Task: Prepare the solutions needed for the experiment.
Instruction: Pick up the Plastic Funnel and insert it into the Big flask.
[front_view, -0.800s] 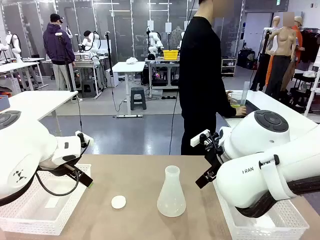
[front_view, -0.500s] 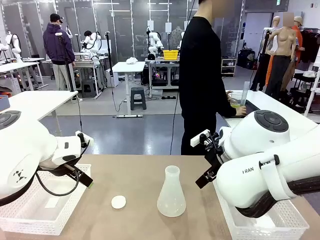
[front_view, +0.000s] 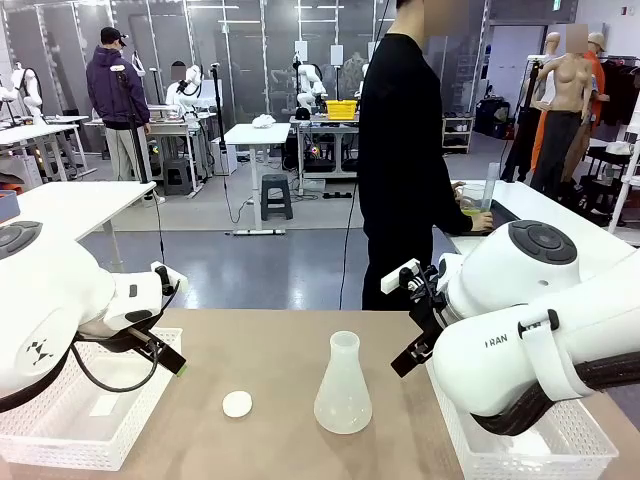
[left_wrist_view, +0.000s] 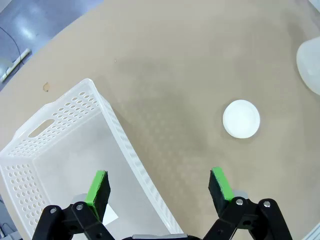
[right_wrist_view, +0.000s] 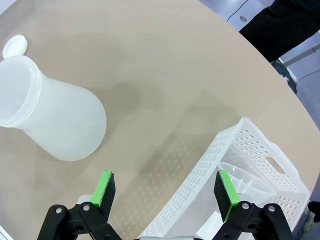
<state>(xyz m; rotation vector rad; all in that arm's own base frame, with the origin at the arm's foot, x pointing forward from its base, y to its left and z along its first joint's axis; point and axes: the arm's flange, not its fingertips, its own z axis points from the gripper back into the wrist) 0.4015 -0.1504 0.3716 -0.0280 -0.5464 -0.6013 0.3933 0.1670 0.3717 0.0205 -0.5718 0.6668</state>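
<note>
One small lot of solution (front_view: 470, 211), pale green, sits low in a clear beaker (front_view: 467, 195) at right-centre of the front view, on a side table (front_view: 560, 215) beyond the main table (front_view: 270, 340). Person (front_view: 405, 170) stands side-on there, hand (front_view: 483, 218) at the beaker, with a tall clear cylinder (front_view: 489, 182) just beside it. Probably measuring or mixing off the shared table, so the solution is out of the robot's reach for now.

Well apart from it is the flask (front_view: 343, 385): frosted, upright, mouth up, lower centre of the main table. Looks placed mid-table so either arm or the person can get at it. Can't tell if anything is inside. Disc (front_view: 237, 403), white, lies flat near the flask on its picture-left, not touching. Maybe a cap, unsure.

Left basket (front_view: 60, 452) at lower left and right basket (front_view: 480, 455) at lower right flank the work area, likely parking for labware.

Left gripper (left_wrist_view: 159, 185) has its jaws spread full with nothing between them. It hangs over the left basket's rim, and the disc is at centre right of that view. Right gripper (right_wrist_view: 165, 190) is equally wide and empty, above the table between flask and right basket.

Both arms sit off to the sides, seemingly leaving the middle free for the person to bring the solution. Task looks barely begun.
</note>
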